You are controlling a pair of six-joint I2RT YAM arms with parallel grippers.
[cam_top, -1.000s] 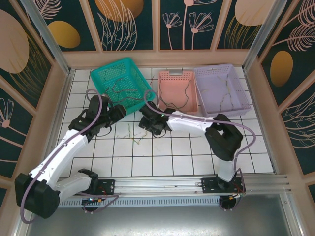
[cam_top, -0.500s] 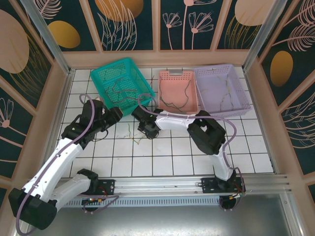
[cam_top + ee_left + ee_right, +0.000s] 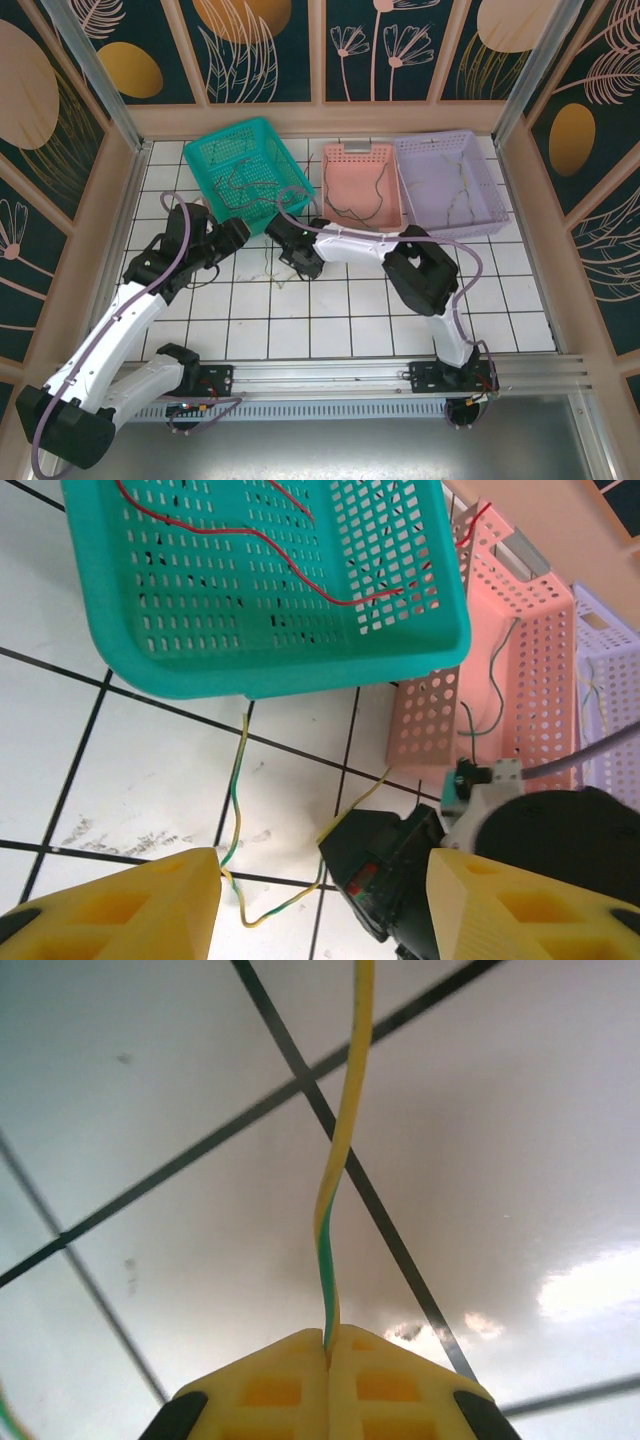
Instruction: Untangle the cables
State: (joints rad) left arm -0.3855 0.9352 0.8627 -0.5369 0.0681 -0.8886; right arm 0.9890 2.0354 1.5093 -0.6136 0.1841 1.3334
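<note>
Pinches thin yellow-and-green wire (image 3: 340, 1160) with right hand (image 3: 328, 1345), low over white tiled counter (image 3: 150, 750). Keeps left hand (image 3: 320, 885) spread above that wire's slack, near teal perforated plastic basket (image 3: 260, 675) holding thin red wire (image 3: 300, 580).

Counted one teal basket (image 3: 288, 152), one pink basket (image 3: 357, 150), one lilac basket (image 3: 436, 140): three in all. Counted two robot arms: left arm (image 3: 130, 310), right arm (image 3: 365, 243). Recorded one yellow-green cable (image 3: 345, 1130) on the tiled table (image 3: 330, 330); tally inside baskets undeterminable.
</note>
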